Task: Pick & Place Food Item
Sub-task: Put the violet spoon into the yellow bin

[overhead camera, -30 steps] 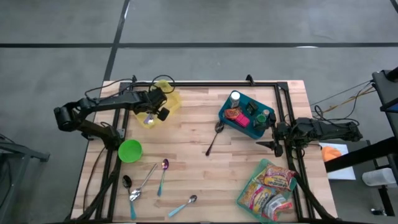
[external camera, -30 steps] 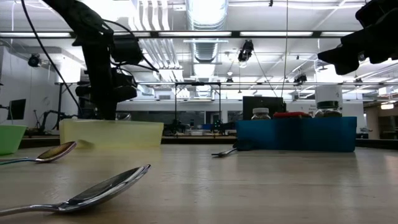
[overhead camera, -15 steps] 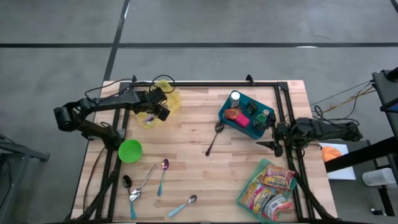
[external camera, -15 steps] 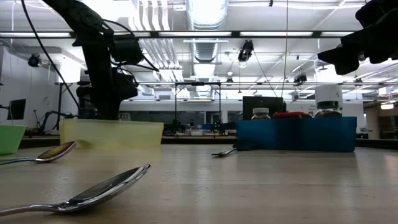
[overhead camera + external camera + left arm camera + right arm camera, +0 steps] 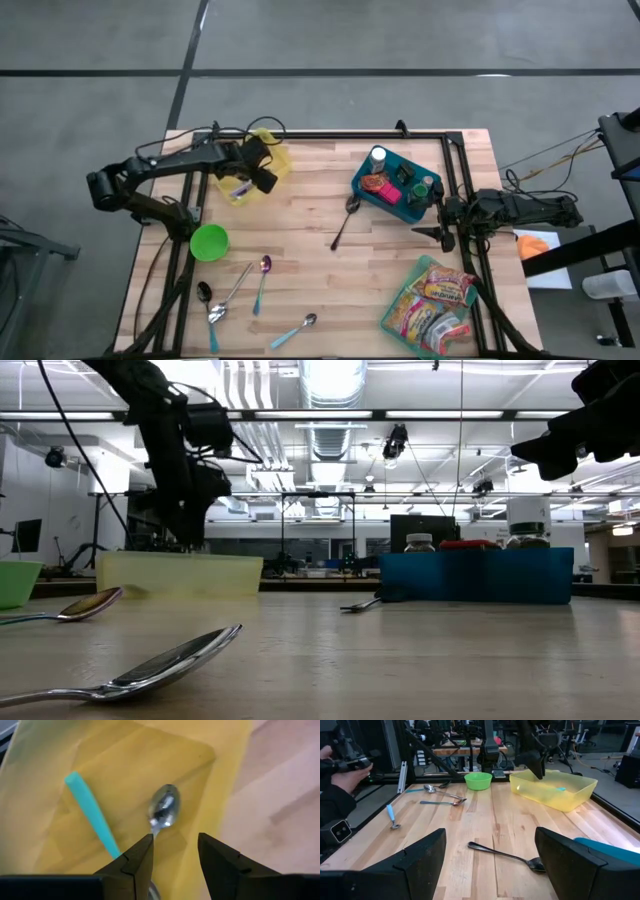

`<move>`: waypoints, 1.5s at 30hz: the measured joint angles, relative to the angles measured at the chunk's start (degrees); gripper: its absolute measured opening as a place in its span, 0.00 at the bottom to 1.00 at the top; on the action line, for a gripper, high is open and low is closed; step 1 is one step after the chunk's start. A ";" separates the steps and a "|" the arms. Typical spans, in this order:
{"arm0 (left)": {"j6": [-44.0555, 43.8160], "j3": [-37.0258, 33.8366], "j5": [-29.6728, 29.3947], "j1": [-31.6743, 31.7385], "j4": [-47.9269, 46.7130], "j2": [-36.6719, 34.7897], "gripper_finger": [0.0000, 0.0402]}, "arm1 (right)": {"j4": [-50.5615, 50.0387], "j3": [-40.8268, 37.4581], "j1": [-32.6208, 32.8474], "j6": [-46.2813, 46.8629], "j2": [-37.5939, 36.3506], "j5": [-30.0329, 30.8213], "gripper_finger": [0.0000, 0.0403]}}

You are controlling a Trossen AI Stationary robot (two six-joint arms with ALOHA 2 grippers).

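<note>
Lying in the yellow bin (image 5: 220, 775), a teal-handled spoon (image 5: 150, 817) sits under the left gripper (image 5: 175, 857), fingers parted, empty.

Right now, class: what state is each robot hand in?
Left hand: open, empty, above the teal-handled spoon lying in the yellow bin.
Right hand: open, empty, waiting at the table's right edge.

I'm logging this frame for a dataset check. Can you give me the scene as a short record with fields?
left gripper: open, above the yellow bin
in yellow bin: teal-handled spoon, lying free
right gripper: open, at the table's right edge, idle
blue bin: holds jars and food items
green bowl: near left edge
loose spoons: on the table, front left
snack packets: front right corner
</note>
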 joint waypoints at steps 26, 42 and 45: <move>-35.97 10.45 4.16 -29.43 -18.04 -0.06 0.39 | 0.00 0.00 -0.01 -0.02 0.01 0.00 0.75; -52.42 5.73 6.39 -48.98 -6.70 -0.03 0.39 | 0.01 0.00 0.00 -0.11 -0.01 -0.01 0.75; -55.35 2.54 6.39 -51.87 -3.53 -0.03 0.39 | 0.01 0.00 0.01 -0.09 -0.01 -0.01 0.75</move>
